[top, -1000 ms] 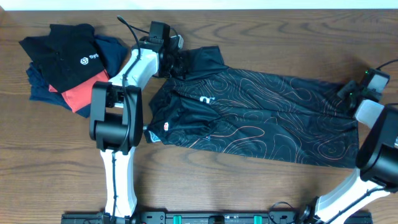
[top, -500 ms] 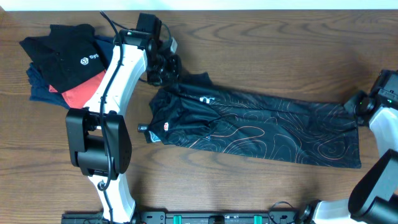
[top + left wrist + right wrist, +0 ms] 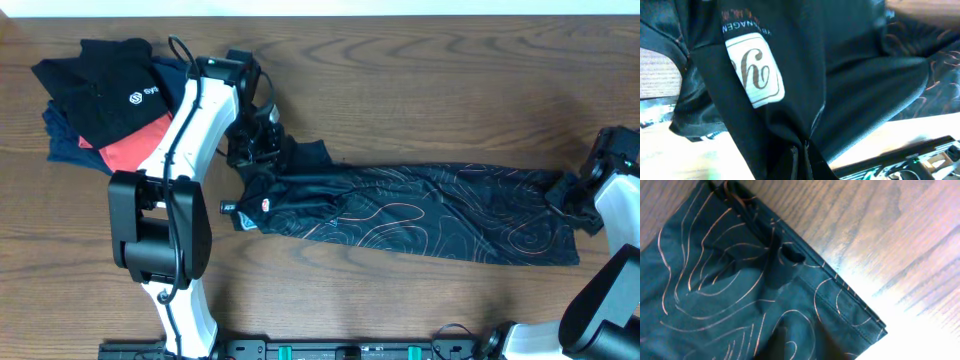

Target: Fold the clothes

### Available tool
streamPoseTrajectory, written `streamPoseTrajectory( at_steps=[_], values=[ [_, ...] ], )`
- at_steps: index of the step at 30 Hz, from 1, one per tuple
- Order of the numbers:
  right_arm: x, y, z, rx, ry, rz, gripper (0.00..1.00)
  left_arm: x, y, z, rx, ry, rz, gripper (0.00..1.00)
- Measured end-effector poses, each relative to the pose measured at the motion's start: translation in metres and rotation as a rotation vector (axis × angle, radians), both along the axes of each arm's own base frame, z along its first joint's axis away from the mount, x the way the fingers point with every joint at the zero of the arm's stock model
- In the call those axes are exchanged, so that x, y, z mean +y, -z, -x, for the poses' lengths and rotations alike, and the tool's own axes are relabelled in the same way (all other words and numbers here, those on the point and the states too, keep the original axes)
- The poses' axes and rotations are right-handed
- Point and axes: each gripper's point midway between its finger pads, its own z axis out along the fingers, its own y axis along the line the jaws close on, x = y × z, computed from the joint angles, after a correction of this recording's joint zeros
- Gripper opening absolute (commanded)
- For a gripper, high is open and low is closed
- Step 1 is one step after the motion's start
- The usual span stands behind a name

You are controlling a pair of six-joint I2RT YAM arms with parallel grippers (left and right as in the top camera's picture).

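While the left end effector (image 3: 258,145) sits at the upper-left end of the black jersey (image 3: 420,210), its wrist view shows cloth gathered to a tight pinch at bottom centre. I judge it clamped on the jersey, though its fingers are hidden. From there the jersey runs rightward as a long band across the middle of the bench (image 3: 420,80), its long axis nearly level. It ends at the right end effector (image 3: 572,192) by the right edge. That one is slightly open; its wrist view shows only the hem corner (image 3: 860,325) flat on wood. The left wrist view and the overhead both show a white label (image 3: 755,70). Only the overhead shows the stack of folded garments (image 3: 100,100), upper left.
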Motion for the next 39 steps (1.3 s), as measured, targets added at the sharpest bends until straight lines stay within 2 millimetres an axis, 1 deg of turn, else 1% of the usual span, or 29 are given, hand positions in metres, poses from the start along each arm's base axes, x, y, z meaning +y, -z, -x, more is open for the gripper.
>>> streamPoseTrajectory(
  at_steps=[2, 7, 12, 15, 19, 22, 24, 32, 34, 37, 39],
  values=[
    [-0.002, -0.001, -0.008, -0.032, -0.006, 0.006, 0.39, 0.002, 0.005, 0.002, 0.004, 0.001, -0.009, 0.06],
    [-0.008, -0.007, -0.029, -0.125, -0.011, 0.029, 0.40, 0.003, 0.008, -0.001, -0.009, 0.002, -0.015, 0.06],
    [-0.007, -0.007, -0.040, -0.169, -0.021, 0.013, 0.43, 0.000, 0.009, -0.006, -0.036, 0.008, -0.014, 0.06],
    [-0.005, 0.004, -0.040, -0.151, -0.023, -0.008, 0.43, -0.005, 0.009, -0.009, -0.054, 0.021, -0.010, 0.06],
    [-0.003, 0.028, -0.039, -0.104, -0.024, -0.043, 0.43, -0.014, 0.010, -0.009, -0.069, 0.044, -0.007, 0.06],
    [-0.002, 0.042, -0.041, -0.087, -0.024, -0.058, 0.41, -0.018, 0.010, -0.008, -0.072, 0.058, -0.006, 0.06],
    [-0.003, 0.046, -0.041, -0.083, -0.024, -0.060, 0.40, -0.019, 0.010, -0.008, -0.072, 0.059, -0.006, 0.06],
    [-0.006, 0.041, -0.050, -0.122, -0.026, -0.043, 0.47, -0.020, 0.010, -0.012, -0.091, 0.059, -0.002, 0.06],
    [-0.009, 0.035, -0.055, -0.152, -0.028, -0.029, 0.48, -0.020, 0.010, -0.013, -0.093, 0.060, -0.001, 0.06],
    [-0.014, 0.018, -0.069, -0.228, -0.037, -0.001, 0.49, -0.020, 0.010, -0.013, -0.096, 0.061, 0.000, 0.06],
    [-0.014, 0.010, -0.076, -0.263, -0.049, 0.003, 0.49, -0.020, 0.010, -0.013, -0.096, 0.061, 0.000, 0.06]
  ],
)
